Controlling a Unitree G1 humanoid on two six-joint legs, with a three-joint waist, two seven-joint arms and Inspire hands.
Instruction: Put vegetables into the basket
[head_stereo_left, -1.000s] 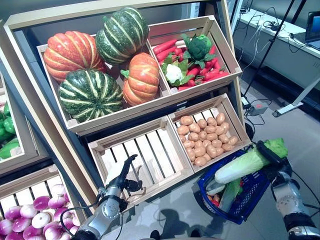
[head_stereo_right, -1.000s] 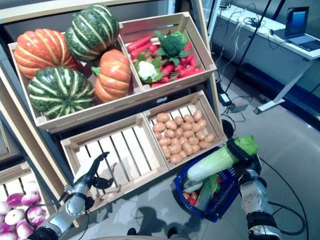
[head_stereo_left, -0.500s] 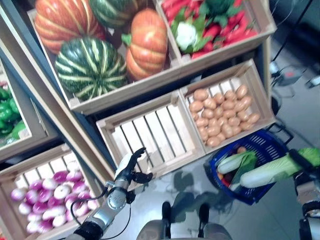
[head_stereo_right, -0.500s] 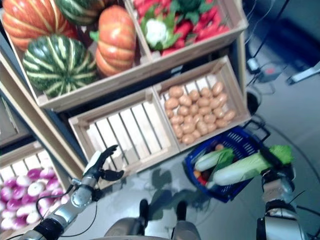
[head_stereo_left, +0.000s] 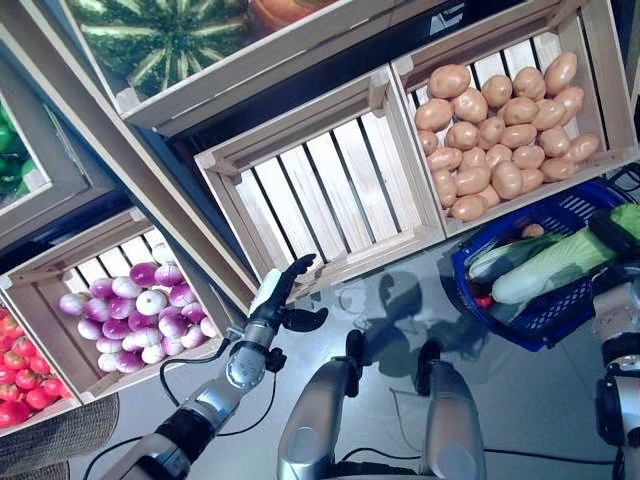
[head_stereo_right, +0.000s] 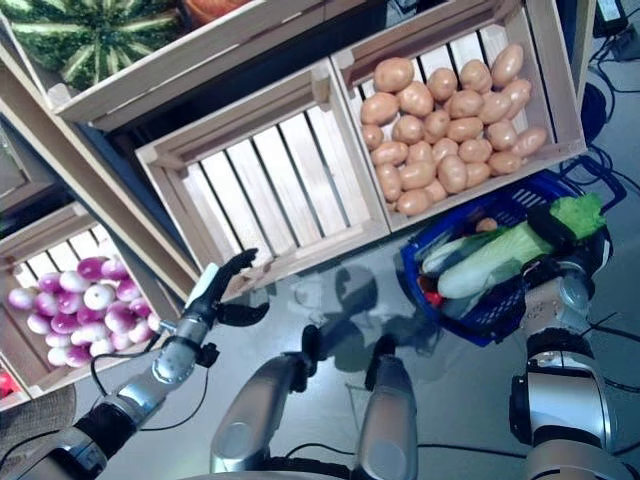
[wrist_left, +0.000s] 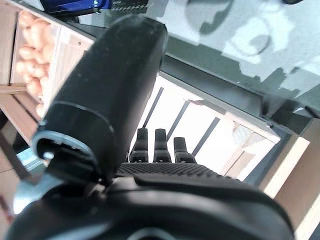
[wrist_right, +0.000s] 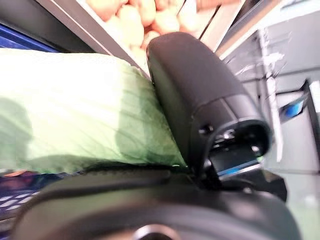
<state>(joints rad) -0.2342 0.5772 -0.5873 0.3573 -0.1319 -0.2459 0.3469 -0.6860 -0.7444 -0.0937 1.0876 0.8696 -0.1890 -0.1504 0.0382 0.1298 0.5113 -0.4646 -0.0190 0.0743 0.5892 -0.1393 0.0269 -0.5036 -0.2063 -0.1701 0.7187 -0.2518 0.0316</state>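
Note:
My right hand (head_stereo_left: 612, 232) is shut on a long napa cabbage (head_stereo_left: 548, 266), white at the stalk and green at the leaf end. It holds the cabbage across the top of the blue basket (head_stereo_left: 560, 318) on the floor. In the right wrist view the thumb (wrist_right: 200, 95) presses on the green leaf (wrist_right: 75, 110). A long green and white vegetable (head_stereo_left: 497, 258) and something red (head_stereo_left: 485, 300) lie in the basket. My left hand (head_stereo_left: 275, 300) is open and empty, low in front of the stand. Its straight fingers (wrist_left: 156, 145) point at an empty crate.
The wooden stand fills the back. Its empty slatted crate (head_stereo_left: 330, 190) is just beyond my left hand, and another crate (head_stereo_left: 590, 60) stands right behind the basket. A lower crate (head_stereo_left: 60, 290) sits to the left. Grey floor (head_stereo_left: 520, 400) lies in front.
The camera has tilted down, so the whole picture shifted. My right hand has lowered the cabbage closer over the basket. My left hand stays open and empty.

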